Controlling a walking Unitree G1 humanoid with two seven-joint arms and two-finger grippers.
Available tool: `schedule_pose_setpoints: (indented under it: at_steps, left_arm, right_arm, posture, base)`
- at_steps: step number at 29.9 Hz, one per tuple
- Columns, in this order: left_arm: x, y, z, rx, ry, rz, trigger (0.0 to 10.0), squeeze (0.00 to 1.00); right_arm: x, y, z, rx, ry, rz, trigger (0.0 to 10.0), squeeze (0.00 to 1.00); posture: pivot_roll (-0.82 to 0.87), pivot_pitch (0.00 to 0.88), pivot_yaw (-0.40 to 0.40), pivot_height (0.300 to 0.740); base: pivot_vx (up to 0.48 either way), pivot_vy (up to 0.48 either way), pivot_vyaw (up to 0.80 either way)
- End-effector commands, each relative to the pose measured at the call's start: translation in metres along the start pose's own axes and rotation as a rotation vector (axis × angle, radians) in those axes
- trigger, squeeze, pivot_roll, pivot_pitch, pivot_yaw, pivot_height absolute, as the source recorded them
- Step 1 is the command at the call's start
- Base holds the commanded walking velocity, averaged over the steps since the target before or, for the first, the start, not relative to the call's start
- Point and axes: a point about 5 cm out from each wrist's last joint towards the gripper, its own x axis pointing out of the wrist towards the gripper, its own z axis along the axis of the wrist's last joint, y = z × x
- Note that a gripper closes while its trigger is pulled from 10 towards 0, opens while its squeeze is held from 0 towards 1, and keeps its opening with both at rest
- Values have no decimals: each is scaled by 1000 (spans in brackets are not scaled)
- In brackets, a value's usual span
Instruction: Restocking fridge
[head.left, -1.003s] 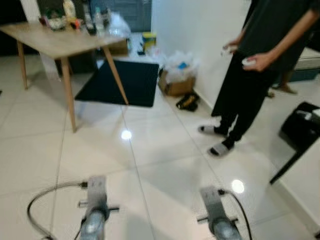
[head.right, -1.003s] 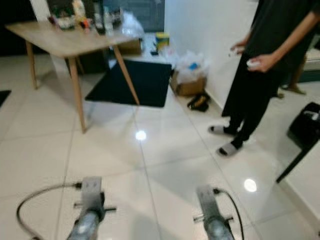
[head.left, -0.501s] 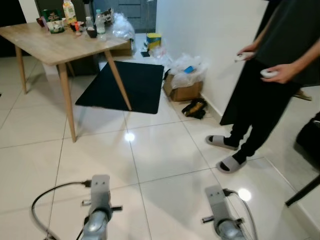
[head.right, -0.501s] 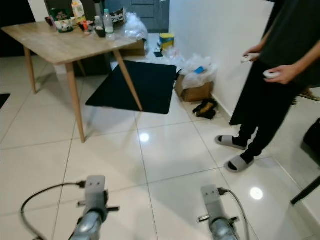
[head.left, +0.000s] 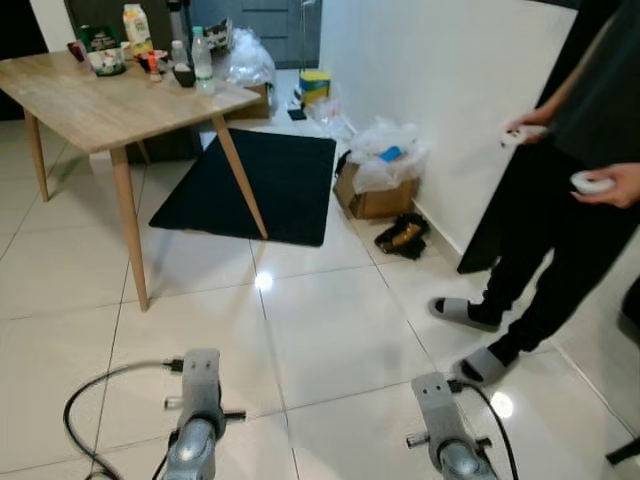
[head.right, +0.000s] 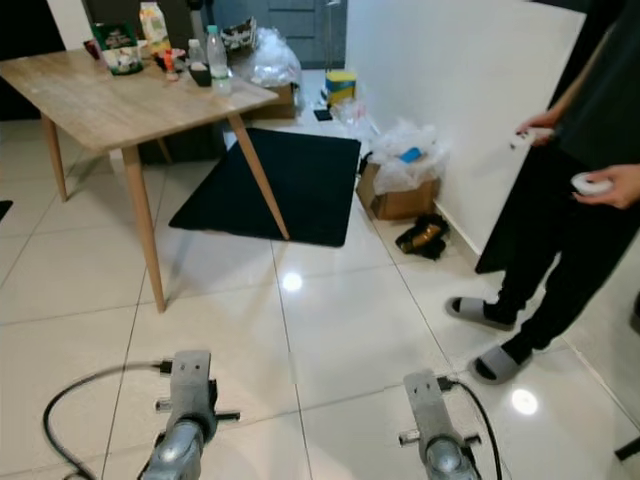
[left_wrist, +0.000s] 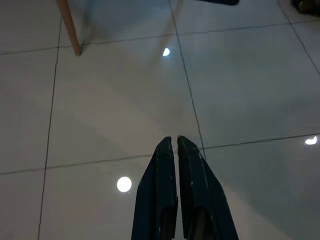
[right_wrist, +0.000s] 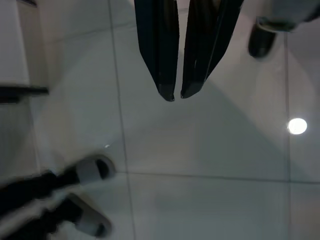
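Floor: glossy white tiled floor (head.left: 330, 330) with ceiling lights mirrored in it, running under everything in view.
Wall: plain white wall (head.left: 440, 90) on the robot's right, ending at a corner near a dark doorway.
Person: a person in dark clothes and grey slippers (head.left: 560, 240) stands on the right by the wall, a small white controller in each hand.
Table: light wooden table on slanted legs (head.left: 110, 95), far ahead on the left.
Mat: black rectangular floor mat (head.left: 255, 185), partly beneath the table.
Box: brown cardboard box stuffed with white plastic bags (head.left: 378, 185), against the wall just right of the mat.
Groceries: a clear plastic water bottle (head.left: 202, 65), a white and orange carton (head.left: 134, 24), a green packet and small jars, grouped at the table's far end; well apart from both pincers, ahead and to the left.
Left pincer: left pincer (left_wrist: 177, 142) hangs low over bare tile, its two black fingers pressed together and holding nothing.
Right pincer: right pincer (right_wrist: 176, 96) also points at bare tile, fingertips nearly touching with a thin slit between, holding nothing; the person's slippers lie near it.
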Motion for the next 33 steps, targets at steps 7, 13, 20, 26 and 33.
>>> schedule_pose_setpoints:
  at_steps: [7,13,20,26,33]
  left_arm:
    - [-1,-3,-3,2,15,-7,10000,0]
    - [-2,-6,-4,0,16,-11,10000,0]
    - [-1,-9,-3,-5,14,-16,10000,0]
    - [-2,-12,-4,-8,17,-21,10000,0]
    - [-2,-13,-4,0,21,-32,10000,0]
  right_arm:
    - [-1,-9,-8,-6,28,-17,10000,0]
    - [-1,-11,-9,-9,29,-21,10000,0]
    - [-1,-15,-10,-19,26,-31,10000,0]
    - [-1,-15,-8,-35,13,-27,10000,0]
    - [-1,-14,-9,-54,12,-23,10000,0]
  posture:
    - [-15,0,-32,740]
    - [-27,0,-33,740]
    - [-34,0,-41,740]
    - [-57,0,-37,740]
    - [-62,0,-26,740]
  base:
    - [415,0,-709]
    - [406,0,-800]
    - [402,0,-339]
    - [396,0,0]
    - [394,0,0]
